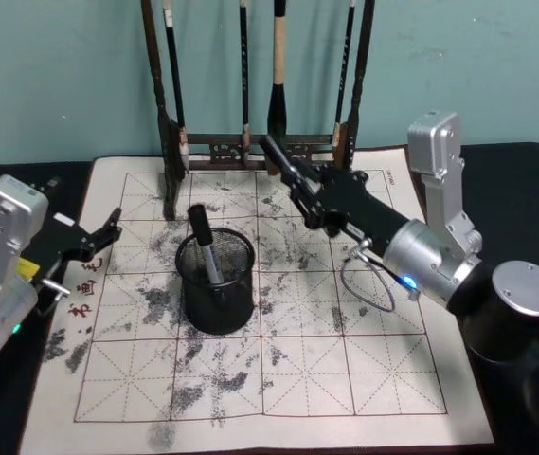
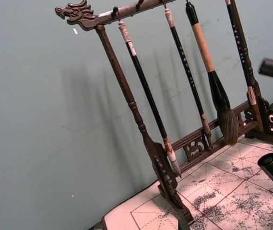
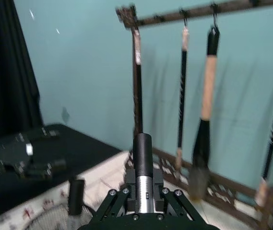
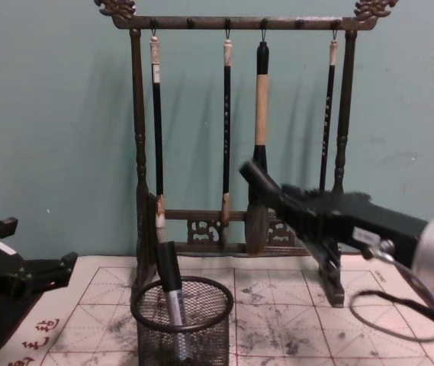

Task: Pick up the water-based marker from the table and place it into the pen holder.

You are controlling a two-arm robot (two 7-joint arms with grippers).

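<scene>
Right gripper: the right gripper (image 1: 299, 186) is clenched on a black-capped, silver-barrelled water-based marker (image 1: 278, 157). It is raised over the far part of the mat, in front of the rack's foot.
Held marker: it is tilted, with the black cap pointing up and away from the wrist. In the right wrist view the silver barrel sits between the two fingers (image 3: 122, 192).
Pen holder: the round black wire-mesh pen holder (image 1: 220, 305) stands upright on the mat. It is lower than the held marker, to its left, and not touching it.
Inside the holder: a second marker (image 1: 203, 237) with a black cap and grey barrel leans in it, cap above the rim.
Left gripper: the left gripper (image 1: 108, 233) is released and empty, at the mat's left edge.
Rack: a tall dark wooden rack (image 4: 239, 23) with four hanging brushes (image 4: 261, 91) stands at the mat's far edge.
Mat: an ink-stained white gridded mat (image 1: 345, 365) lies on a black table (image 1: 534, 180).
</scene>
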